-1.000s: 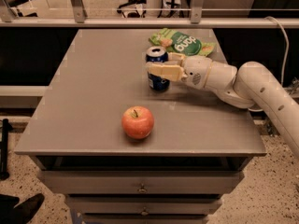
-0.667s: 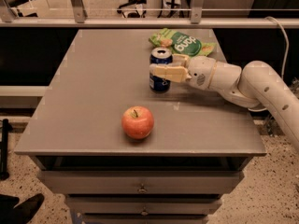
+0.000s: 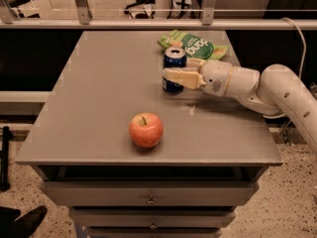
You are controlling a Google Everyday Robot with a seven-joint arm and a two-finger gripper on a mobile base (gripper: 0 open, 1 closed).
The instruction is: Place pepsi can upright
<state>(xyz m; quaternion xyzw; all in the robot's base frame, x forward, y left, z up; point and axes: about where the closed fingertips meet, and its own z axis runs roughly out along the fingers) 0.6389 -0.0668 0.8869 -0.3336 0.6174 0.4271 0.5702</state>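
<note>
The pepsi can (image 3: 174, 59), dark blue with a silver top, stands upright on the grey table (image 3: 99, 93), right of centre and toward the back. My gripper (image 3: 173, 74) reaches in from the right at the end of the white arm (image 3: 257, 86). Its fingers (image 3: 182, 78) are opening around the can's middle, the near one across the can's front. The can's base sits at the tabletop.
A green snack bag (image 3: 195, 44) lies just behind the can at the table's back edge. A red apple (image 3: 146, 130) sits near the front, left of the gripper. Drawers (image 3: 148, 200) are below the tabletop. A railing (image 3: 148, 24) runs behind the table.
The gripper and the can have shifted slightly to the right and toward the back. The can stays upright between the opening fingers. The apple and bag have not moved.
</note>
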